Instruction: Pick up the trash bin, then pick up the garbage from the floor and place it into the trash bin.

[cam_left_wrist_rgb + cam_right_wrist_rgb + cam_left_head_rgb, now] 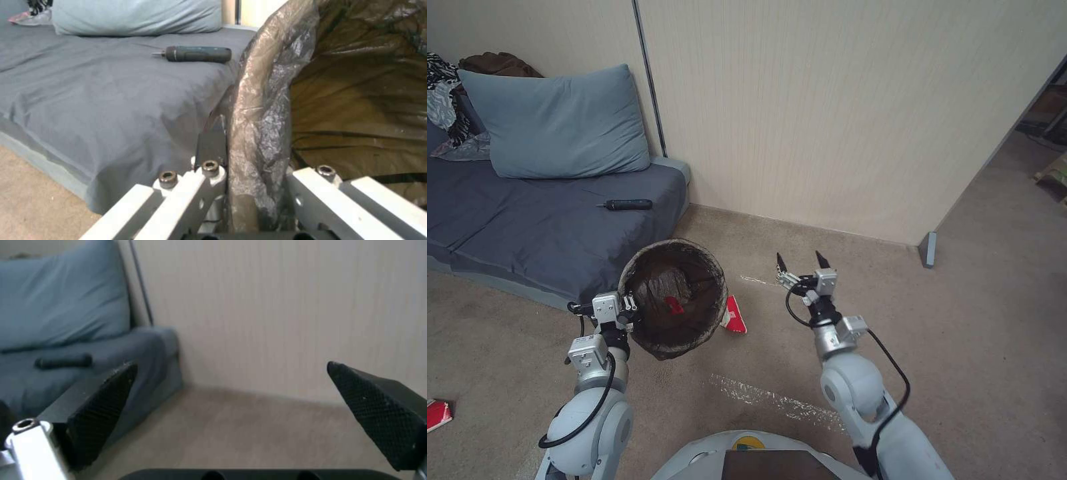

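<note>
— Dark plastic lining is what you have in your left gripper (629, 308): it is clamped on the rim of the trash bin (672, 298), one finger (212, 141) outside the wall and the bag-covered rim squeezed between the jaws.

— Where is the bin relative to the sofa (527, 220)?

— You are holding it up, tilted so its mouth faces the head camera, right in front of the sofa's near corner. A red scrap (674, 305) lies inside it on the bag.

— And your other hand?

— Your right gripper (801, 260) hangs well to the right of the bin, over bare carpet (960, 347), fingers (100, 406) spread wide with nothing between them.

— Any garbage near the bin?

— A red-white wrapper (734, 315) lies on the carpet just beside the bin's right edge. Another red wrapper (438, 414) sits far to the bin's left. A dark screwdriver (625, 205) rests on the sofa seat behind the bin, below the blue pillow (554, 123).
</note>
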Available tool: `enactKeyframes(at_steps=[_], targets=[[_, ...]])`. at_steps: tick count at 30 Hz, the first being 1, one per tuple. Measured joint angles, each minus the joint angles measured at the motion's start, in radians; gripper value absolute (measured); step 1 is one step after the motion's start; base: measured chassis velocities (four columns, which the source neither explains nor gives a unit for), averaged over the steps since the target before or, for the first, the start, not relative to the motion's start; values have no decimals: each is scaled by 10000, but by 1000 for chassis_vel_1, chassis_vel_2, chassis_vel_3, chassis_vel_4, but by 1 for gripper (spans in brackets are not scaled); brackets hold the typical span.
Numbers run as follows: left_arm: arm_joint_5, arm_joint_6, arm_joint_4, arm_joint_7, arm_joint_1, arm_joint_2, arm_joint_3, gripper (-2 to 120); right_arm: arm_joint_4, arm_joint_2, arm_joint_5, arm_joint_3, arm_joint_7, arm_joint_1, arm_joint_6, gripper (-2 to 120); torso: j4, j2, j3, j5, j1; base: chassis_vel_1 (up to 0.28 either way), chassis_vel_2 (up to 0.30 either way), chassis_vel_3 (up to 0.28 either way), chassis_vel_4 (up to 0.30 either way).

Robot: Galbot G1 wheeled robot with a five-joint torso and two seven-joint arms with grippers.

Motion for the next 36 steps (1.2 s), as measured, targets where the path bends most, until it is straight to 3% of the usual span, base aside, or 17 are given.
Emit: enactKeyframes(at_steps=[5, 16, 36], targets=[[108, 17, -1, -85, 13, -87, -51, 3, -1445, -285, 1078, -1171, 38, 1540, -613, 100, 2, 0, 0, -2, 0, 0, 0, 0, 0], [217, -4, 35, -140, -11, -201, -184, 3, -4140, -186, 1559, -3034, 155, 3398, -1010, 100, 0, 0, 0, -2, 0, 0, 0, 0, 0], [379, -2, 97, -133, -114, -348, -106, 3, -5273, -104, 2165, -4145, 185, 4322, -1766, 100, -1, 0, -1, -4, 0, 0, 0, 0, 0]])
